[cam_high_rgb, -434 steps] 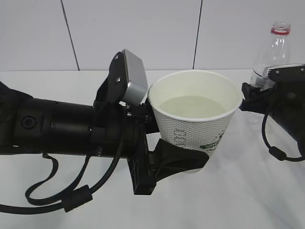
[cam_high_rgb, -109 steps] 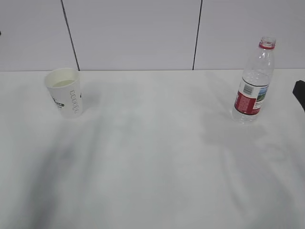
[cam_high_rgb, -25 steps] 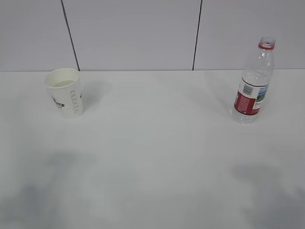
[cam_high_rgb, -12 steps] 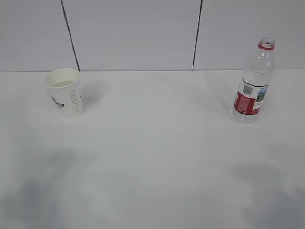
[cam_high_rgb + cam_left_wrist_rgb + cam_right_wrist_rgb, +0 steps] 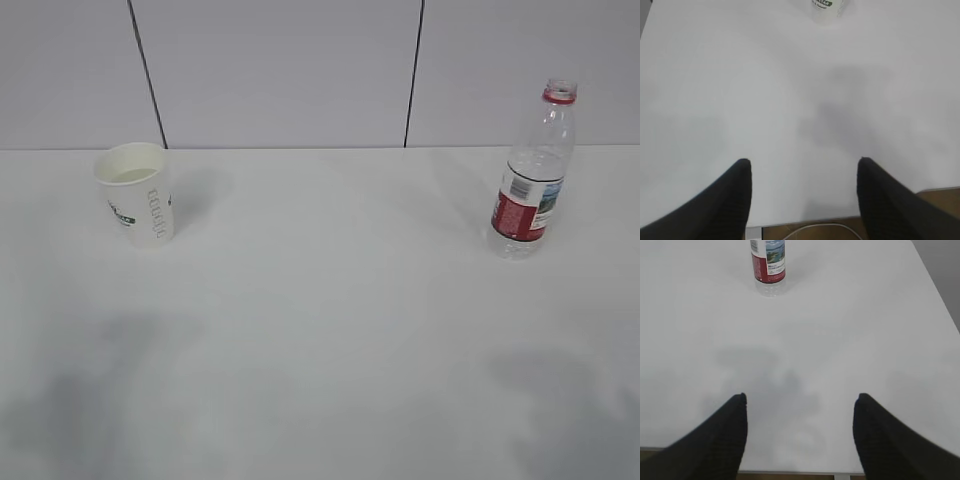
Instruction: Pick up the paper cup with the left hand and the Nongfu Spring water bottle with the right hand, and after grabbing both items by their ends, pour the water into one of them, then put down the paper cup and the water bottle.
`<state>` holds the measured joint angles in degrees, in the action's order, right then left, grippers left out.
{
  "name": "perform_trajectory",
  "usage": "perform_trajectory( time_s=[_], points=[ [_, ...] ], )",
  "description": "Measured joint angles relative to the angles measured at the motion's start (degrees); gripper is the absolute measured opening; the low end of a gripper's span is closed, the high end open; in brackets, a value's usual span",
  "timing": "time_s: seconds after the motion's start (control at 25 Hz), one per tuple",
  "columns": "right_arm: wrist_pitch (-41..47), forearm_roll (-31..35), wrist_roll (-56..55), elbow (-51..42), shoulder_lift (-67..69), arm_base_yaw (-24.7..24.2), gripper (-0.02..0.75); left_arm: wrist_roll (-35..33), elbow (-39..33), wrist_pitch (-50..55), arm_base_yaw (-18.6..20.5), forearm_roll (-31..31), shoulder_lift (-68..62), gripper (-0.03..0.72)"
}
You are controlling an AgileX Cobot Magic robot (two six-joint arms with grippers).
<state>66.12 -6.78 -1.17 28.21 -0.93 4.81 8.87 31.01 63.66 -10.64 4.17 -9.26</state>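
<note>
— Left end effector (image 5: 804,172): spread wide, holding nothing, above the near edge of the table (image 5: 740,90). Right end effector (image 5: 801,410)?
— Also spread, empty, near the table's front edge.
— Paper cup (image 5: 137,194)?
— Upright at far left, water (image 5: 130,175) inside.
— Nongfu Spring water bottle (image 5: 532,172)?
— Upright at far right, uncapped, well apart from the cup.

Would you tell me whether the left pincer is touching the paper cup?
Apart. The left wrist view shows the open left pincer near the table edge, bare tabletop separating it from the paper cup.
</note>
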Motion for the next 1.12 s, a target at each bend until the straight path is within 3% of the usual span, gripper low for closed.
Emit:
perform_trajectory(
  time_s=[0.32,1.12],
  points=[
    [0.0,-0.1,0.0,-0.1,0.0,0.0,0.498,0.0,0.0,0.2,0.0,0.0,8.8,0.486],
    [-0.2,-0.3,0.0,-0.2,0.0,0.0,0.496,0.0,0.0,0.0,0.0,0.0,8.8,0.484]
  ],
)
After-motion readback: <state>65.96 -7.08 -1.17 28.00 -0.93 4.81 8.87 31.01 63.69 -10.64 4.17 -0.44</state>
